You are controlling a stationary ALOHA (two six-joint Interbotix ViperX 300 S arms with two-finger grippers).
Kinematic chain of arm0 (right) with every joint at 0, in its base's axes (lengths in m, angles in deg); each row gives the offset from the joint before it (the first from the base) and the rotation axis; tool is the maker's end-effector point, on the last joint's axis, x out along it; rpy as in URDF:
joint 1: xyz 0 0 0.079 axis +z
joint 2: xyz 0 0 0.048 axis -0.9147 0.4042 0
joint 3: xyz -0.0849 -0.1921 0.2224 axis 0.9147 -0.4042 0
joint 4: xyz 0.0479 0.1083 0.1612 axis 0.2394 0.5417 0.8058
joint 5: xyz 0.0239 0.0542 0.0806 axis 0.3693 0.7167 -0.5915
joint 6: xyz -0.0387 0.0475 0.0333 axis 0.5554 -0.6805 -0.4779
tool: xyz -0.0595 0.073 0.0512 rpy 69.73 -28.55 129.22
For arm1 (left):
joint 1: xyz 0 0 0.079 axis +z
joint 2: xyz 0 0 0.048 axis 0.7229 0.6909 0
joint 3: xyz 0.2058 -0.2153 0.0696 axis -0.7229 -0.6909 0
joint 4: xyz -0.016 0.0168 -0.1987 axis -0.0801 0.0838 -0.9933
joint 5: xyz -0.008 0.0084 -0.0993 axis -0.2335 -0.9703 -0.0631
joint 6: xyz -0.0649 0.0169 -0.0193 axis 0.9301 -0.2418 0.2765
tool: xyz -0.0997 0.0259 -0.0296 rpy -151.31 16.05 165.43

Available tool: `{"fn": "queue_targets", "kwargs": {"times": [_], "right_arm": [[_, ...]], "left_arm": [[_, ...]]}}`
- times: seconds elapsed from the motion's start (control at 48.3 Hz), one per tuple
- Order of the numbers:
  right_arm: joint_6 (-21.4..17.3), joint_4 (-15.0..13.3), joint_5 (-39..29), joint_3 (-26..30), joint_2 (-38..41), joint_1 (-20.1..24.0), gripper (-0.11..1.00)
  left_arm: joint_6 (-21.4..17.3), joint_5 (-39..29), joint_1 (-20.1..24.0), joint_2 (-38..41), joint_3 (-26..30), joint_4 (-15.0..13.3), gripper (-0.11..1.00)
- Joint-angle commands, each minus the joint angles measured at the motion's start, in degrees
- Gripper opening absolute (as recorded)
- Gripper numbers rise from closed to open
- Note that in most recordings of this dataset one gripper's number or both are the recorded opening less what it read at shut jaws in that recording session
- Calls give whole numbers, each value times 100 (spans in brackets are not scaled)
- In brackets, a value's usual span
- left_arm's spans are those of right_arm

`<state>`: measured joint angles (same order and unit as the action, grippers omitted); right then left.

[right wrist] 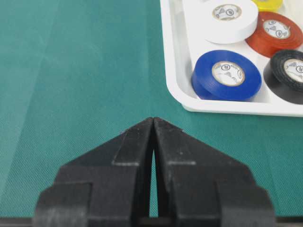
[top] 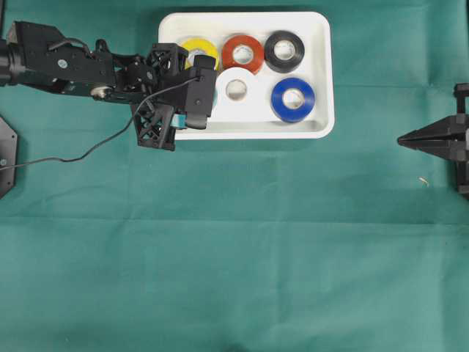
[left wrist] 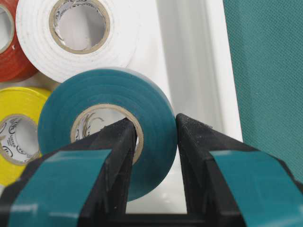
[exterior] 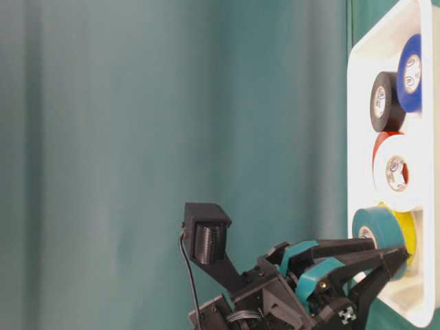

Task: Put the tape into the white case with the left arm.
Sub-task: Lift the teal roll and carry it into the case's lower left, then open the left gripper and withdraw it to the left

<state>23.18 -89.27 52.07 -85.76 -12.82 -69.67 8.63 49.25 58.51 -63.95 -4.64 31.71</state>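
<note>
My left jaws (left wrist: 156,142) pinch the teal tape (left wrist: 106,127) through its wall: one finger sits inside the cardboard core, the other presses the outer face. The roll is held nearly flat over the near-left corner of the white case (top: 319,44), by the rim; I cannot tell from these views whether it touches the case floor yet.

Writing is scarce. The cardboard cores of the yellow tape (left wrist: 19,135) and the blue tape (right wrist: 227,74) carry small printed marks, but they are too fine and blurred for me to read any brand.

Four other rolls lie flat in the case besides the yellow one: the red tape (top: 242,53), the black tape (top: 284,50), the white tape (top: 237,89) and the blue one. The white roll lies just beyond my teal roll, and the yellow sits just beside it. From overhead my own wrist camera housing (top: 199,95) covers the teal roll almost wholly, and part of the yellow and white rolls too.

My right jaws (right wrist: 154,124) are pressed together, tips meeting, hanging over the green cloth (top: 234,257) on the counter, well apart from the case. A thin black cable (top: 88,150) trails from my left arm (top: 66,66) across the cloth.
</note>
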Motion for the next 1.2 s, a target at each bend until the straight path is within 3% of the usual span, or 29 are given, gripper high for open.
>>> {"fn": "queue_targets", "kwargs": {"times": [0.0,0.041,0.228,0.29,0.414,0.745,1.18], "right_arm": [[-9,0,62,62,88,-18,-9],[-9,0,62,62,88,-18,-9],[-9,0,62,62,79,-18,-9],[-9,-9,62,62,79,-18,-9],[-9,-9,62,62,79,-18,-9],[-9,0,62,62,79,-18,-9],[-9,0,62,62,79,-9,-9]], "left_arm": [[9,9,18,-70,79,9,26],[9,9,18,-70,70,9,29],[9,9,9,-114,18,0,83],[9,9,0,-149,18,0,92],[18,9,-35,-220,18,0,85],[123,9,-510,-580,-26,-18,85],[1107,9,-1485,-1002,-316,-18,85]]}}
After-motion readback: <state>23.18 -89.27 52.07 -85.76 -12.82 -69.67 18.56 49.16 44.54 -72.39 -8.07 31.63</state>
